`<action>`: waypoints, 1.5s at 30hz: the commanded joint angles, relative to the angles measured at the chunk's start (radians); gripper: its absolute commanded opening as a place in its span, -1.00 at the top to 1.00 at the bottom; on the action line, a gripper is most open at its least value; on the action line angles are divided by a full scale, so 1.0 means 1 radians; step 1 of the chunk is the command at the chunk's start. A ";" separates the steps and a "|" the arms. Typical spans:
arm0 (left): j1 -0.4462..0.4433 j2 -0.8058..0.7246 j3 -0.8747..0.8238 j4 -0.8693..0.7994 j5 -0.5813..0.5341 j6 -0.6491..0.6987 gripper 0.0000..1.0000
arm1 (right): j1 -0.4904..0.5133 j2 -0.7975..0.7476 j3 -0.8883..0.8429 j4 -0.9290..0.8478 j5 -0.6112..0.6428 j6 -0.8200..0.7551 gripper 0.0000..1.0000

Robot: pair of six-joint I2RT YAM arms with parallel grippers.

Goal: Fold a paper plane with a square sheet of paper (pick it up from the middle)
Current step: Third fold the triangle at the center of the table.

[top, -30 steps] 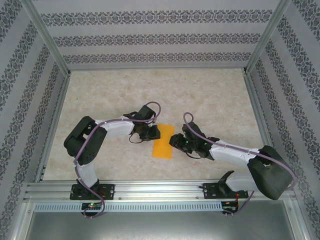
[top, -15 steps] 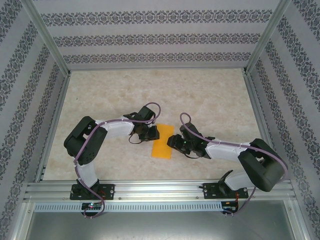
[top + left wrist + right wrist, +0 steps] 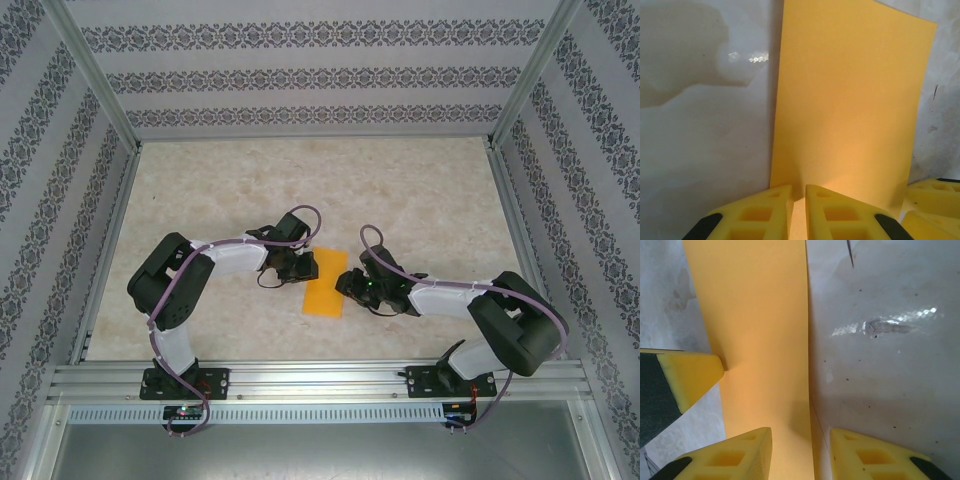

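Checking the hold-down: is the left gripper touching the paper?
Touching. Right wrist view: a fingertip of the left gripper rests on the square sheet of paper, no gap at its tip.

I found the flat orange-yellow paper rectangle (image 3: 850, 100) matt and smooth; the pale marbled tabletop (image 3: 700, 150) shone glossy in patches.

Square sheet of paper (image 3: 325, 285): plain orange-yellow, matte, showing as a narrow rectangle rather than a square. It lies flat on the pale marbled table (image 3: 420, 200), near the middle of the table's near half. Its long axis runs near to far, the far end leaning slightly right. The upper face is smooth, the edges straight, the corners square.
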State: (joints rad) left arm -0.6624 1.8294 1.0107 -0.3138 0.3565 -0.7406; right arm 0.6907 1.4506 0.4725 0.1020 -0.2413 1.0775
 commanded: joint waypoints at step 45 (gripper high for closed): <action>-0.010 -0.141 -0.078 0.045 -0.004 0.094 0.41 | -0.050 0.098 0.033 0.170 -0.095 0.031 0.83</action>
State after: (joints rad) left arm -0.6624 1.7668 0.9535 -0.2886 0.3561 -0.7113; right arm 0.6453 1.5288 0.4763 0.2958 -0.3214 1.1225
